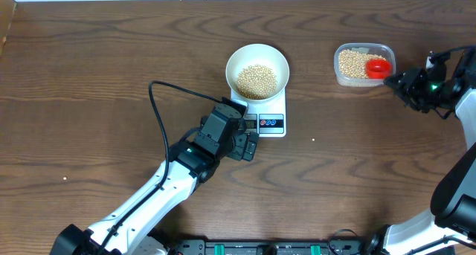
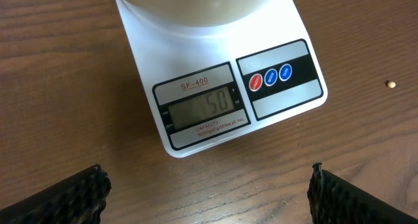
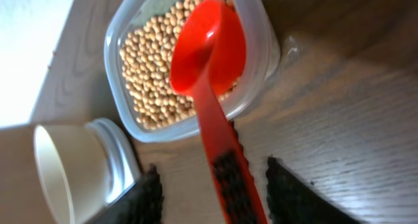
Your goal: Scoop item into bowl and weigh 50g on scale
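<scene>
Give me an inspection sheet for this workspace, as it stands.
Surface: dark wood table, no damage seen.
Job's things: white bowl of beans sits on the scale; display reads 50.
Clutter: clear tub of beans with red scoop lying in it; two stray beans on the table.
Grippers: left gripper jaws wide open, empty, before the scale; right gripper jaws open either side of the scoop handle.
Cables: black cable loops over the table by the left arm.
Surroundings: nothing seen.

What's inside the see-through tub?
Lots of pale tan beans lie in the clear tub, with the red scoop resting over them. Whatever lies under the scoop is hidden.
</scene>
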{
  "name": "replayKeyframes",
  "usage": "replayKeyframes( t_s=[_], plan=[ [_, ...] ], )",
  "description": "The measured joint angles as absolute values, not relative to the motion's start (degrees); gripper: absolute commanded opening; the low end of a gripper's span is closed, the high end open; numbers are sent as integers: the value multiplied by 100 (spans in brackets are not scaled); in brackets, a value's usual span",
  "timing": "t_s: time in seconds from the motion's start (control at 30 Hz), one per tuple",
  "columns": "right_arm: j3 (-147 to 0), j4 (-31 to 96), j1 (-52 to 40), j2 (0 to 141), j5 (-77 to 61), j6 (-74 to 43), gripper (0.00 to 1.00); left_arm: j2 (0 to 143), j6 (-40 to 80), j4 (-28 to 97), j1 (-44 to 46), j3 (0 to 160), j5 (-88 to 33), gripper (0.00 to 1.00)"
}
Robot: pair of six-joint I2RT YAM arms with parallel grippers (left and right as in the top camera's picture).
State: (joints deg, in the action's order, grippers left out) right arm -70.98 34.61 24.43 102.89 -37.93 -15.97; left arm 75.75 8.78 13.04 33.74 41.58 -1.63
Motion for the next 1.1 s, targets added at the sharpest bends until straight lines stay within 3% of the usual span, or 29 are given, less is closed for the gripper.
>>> replayKeyframes(
  t_s=[0.17,0.53,0.73,0.87,1.1],
  plan=[
    [-7096,3461,2495,10289,-3760,-1621,76,7575,878,1304,3374,4158,-163,99],
    [-7096,3955,2733,9959,-3913,-1734,79,7575,878,1304,3374,4158,-163,99],
    [-7133,4130,2718,8488,-3977,-1310,83,7575,875,1304,3374,4158,-163,99],
    [-7168,4661,2443,7310,-4027,-609,99,7575,878,1304,3374,4158,-161,99],
    [-7238,6066,2161,5572,-3983,38,99,7575,878,1297,3376,4158,-163,99]
  ],
)
